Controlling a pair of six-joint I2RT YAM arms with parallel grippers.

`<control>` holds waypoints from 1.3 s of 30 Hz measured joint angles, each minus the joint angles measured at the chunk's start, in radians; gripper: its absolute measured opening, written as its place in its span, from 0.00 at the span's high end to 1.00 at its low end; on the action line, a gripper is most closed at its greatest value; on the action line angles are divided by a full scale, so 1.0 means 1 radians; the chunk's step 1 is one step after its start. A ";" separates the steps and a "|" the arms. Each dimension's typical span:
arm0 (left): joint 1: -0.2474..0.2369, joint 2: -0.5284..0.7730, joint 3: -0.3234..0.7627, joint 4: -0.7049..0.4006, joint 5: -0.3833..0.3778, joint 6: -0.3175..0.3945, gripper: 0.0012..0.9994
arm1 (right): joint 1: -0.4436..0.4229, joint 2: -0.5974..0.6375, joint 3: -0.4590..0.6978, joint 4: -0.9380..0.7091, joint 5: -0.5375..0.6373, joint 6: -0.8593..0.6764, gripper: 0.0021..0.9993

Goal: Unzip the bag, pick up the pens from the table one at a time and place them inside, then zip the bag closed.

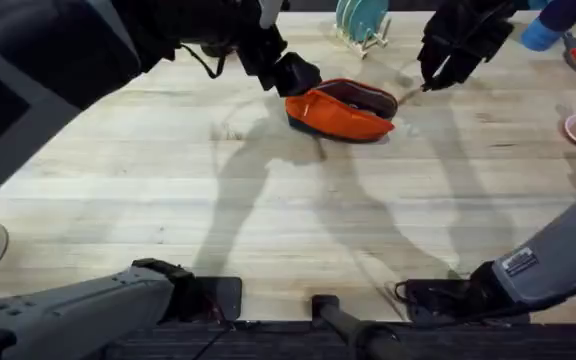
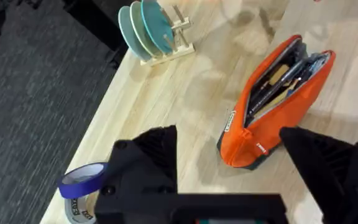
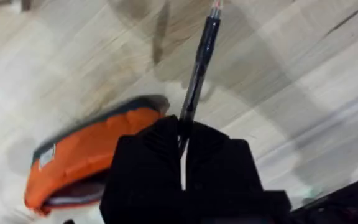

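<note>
The left hand (image 1: 293, 75) sits spread at the bag's far-left end, one finger on each side in its wrist view, gripping nothing. The bag (image 1: 343, 110) lies mid-worktop (image 1: 268, 200), unzipped, its long axis running left to right with a slight tilt and its mouth gaping toward the far side, something dark already inside. The right hand (image 1: 438, 72) hangs just right of the bag, pinching a black pen (image 3: 197, 74) that juts out past the fingertips. Best to bring the pen parallel to the zipper line and feed it in endwise, with the left hand steadying the fabric.
</note>
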 joint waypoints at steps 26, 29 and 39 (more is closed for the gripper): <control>0.000 0.000 0.000 0.000 0.000 0.000 0.00 | 0.228 -0.123 0.000 -0.010 -0.177 -0.900 0.97; 0.000 0.000 0.000 0.000 0.000 0.000 0.00 | 0.228 -0.123 0.000 -0.010 -0.185 -0.959 0.97; 0.000 0.000 0.000 0.000 0.000 0.000 0.01 | 0.228 -0.123 0.000 -0.041 -0.232 -1.296 0.97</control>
